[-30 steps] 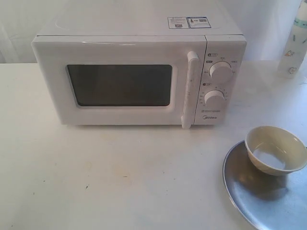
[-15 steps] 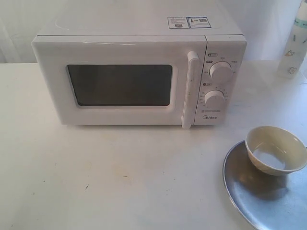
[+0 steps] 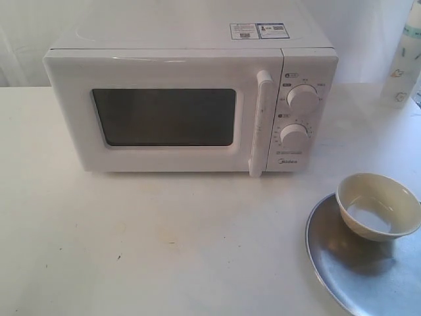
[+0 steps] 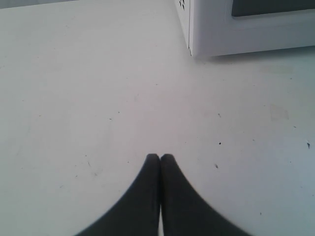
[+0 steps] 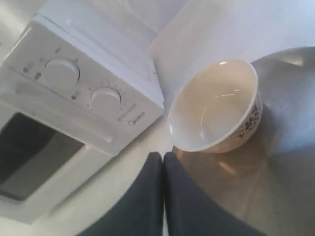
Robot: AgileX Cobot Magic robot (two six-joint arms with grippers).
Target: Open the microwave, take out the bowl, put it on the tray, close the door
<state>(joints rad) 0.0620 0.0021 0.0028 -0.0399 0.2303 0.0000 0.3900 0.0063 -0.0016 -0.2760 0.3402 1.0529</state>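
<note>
– Nothing's moved vs a sec ago: ext view is the same, no arm in it. The microwave [image 3: 191, 99] sits mid-table toward the back edge, door [image 3: 158, 112] flush shut, handle [image 3: 260, 122] upright.
– And the bowl?
– The bowl [image 3: 378, 205] is upright on the tray [image 3: 348, 276], toward the front-right corner of the table [image 3: 164, 243], on the tray's side nearer the oven. I read that as all steps done: bowl out, parked, door closed.
– Left wrist?
– The left gripper [image 4: 160, 158] is pinched closed w/ nothing in it, over bare tabletop off the oven's lower corner. Parked clear of the door, I'd say.
– Right wrist?
– The right gripper [image 5: 163, 156] is also closed and empty, over the tray rim just beside the bowl, not holding it. Looks like a let-go pose. Bowl has a dark flower print outside, is pale inside and empty.
– Surface, room?
– White matte top, a few dark specks + faint stains. Tray's shiny, so the bowl could slide if nudged. White backdrop behind. A bottle [image 3: 406, 56] stands near the back-right corner, well apart from the tray.
</note>
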